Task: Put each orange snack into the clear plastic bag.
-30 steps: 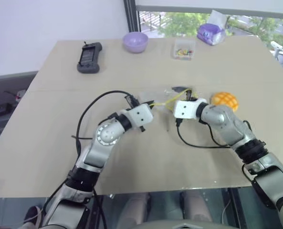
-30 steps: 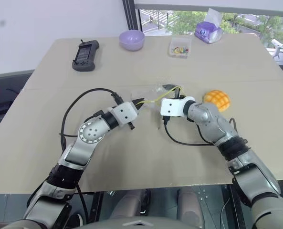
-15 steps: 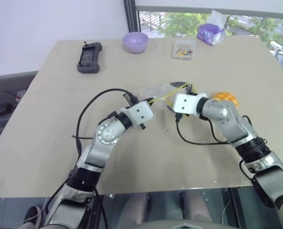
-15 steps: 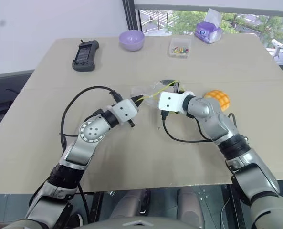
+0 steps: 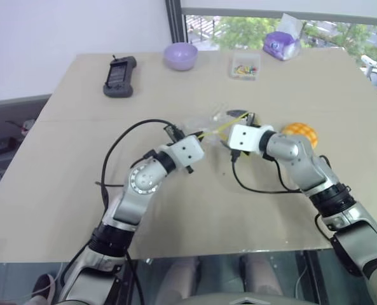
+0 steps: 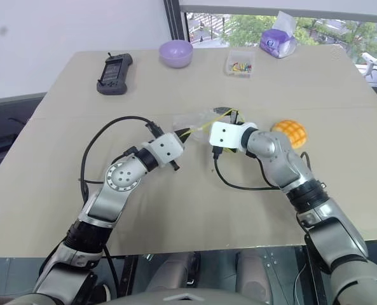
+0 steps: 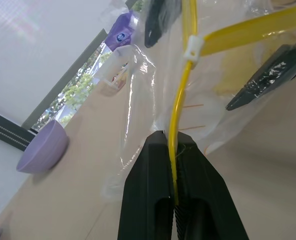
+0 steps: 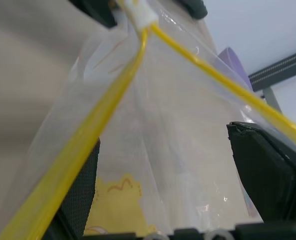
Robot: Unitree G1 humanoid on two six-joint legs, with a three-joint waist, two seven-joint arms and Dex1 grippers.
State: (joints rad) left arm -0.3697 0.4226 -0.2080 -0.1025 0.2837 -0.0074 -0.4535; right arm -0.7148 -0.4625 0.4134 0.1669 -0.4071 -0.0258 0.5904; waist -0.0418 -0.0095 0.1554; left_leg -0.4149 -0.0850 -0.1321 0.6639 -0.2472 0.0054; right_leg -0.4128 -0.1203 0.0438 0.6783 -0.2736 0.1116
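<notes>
One orange snack point(image 5: 301, 133), round with a grid top, lies on the table just right of my right wrist. The clear plastic bag point(image 5: 212, 122) hangs raised between both grippers at the table's middle, its yellow seal strip point(image 7: 180, 95) split into two lines. My left gripper point(image 7: 170, 150) is shut on the strip at the bag's left end. At the bag's mouth my right gripper point(image 8: 170, 170) stands open, its fingers point(image 8: 270, 167) spread wide with bag film and a yellow printed patch between them. No snack shows inside the bag.
Along the far edge of the table point(image 5: 61, 210) stand a black handheld device point(image 5: 119, 76), a purple bowl point(image 5: 180, 55), a small clear box of colourful bits point(image 5: 246, 66) and a purple pack point(image 5: 281, 44). Black cables loop off both wrists.
The bag's mouth and my right wrist sit slightly farther from me than a second ago. The left gripper keeps its hold in place. The snack has not moved.
</notes>
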